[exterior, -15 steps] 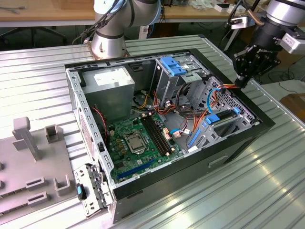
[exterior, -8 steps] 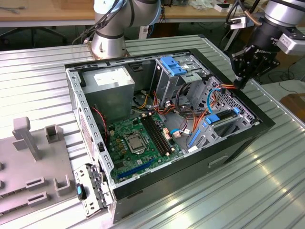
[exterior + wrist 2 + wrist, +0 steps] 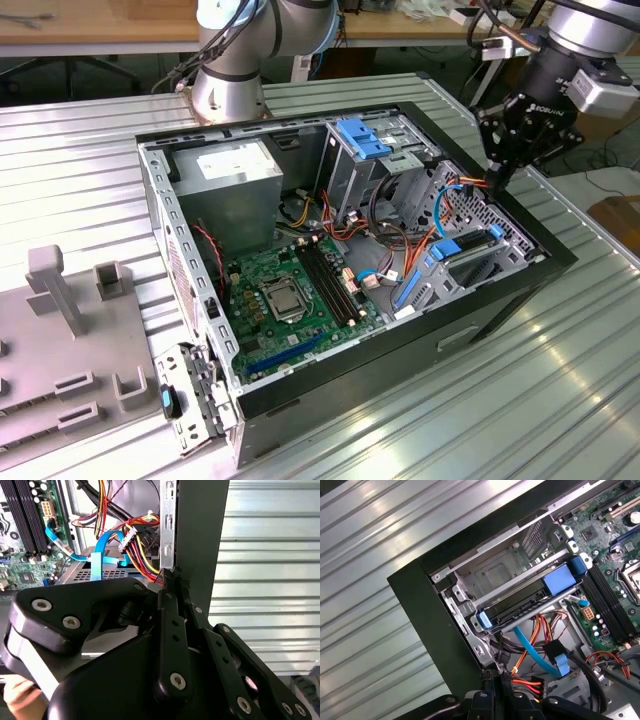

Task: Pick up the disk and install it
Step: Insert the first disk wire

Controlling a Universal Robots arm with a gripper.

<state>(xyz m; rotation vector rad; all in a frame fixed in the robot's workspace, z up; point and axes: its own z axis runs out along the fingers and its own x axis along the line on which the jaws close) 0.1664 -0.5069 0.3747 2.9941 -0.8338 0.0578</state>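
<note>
The disk [image 3: 522, 605] is a dark flat drive in a bright blue carrier. It lies in the drive bay at the corner of the open computer case [image 3: 427, 615]. In the exterior view the disk [image 3: 470, 252] is at the case's right end. My gripper [image 3: 497, 182] hangs just behind that bay at the case wall. In both wrist views its black fingers are nearly closed. The fingertips [image 3: 170, 580] reach the red, orange and yellow wire bundle [image 3: 142, 555] beside the metal wall. Some wires seem to be pinched between them.
The case holds a green motherboard [image 3: 290, 290], a grey power supply [image 3: 235, 165] and a lighter-blue slatted bracket [image 3: 362, 137]. Blue flat cables [image 3: 540, 655] run near the gripper. The case rests on a ribbed metal table [image 3: 450, 420], and a grey fixture plate [image 3: 70, 350] stands on the exterior view's left.
</note>
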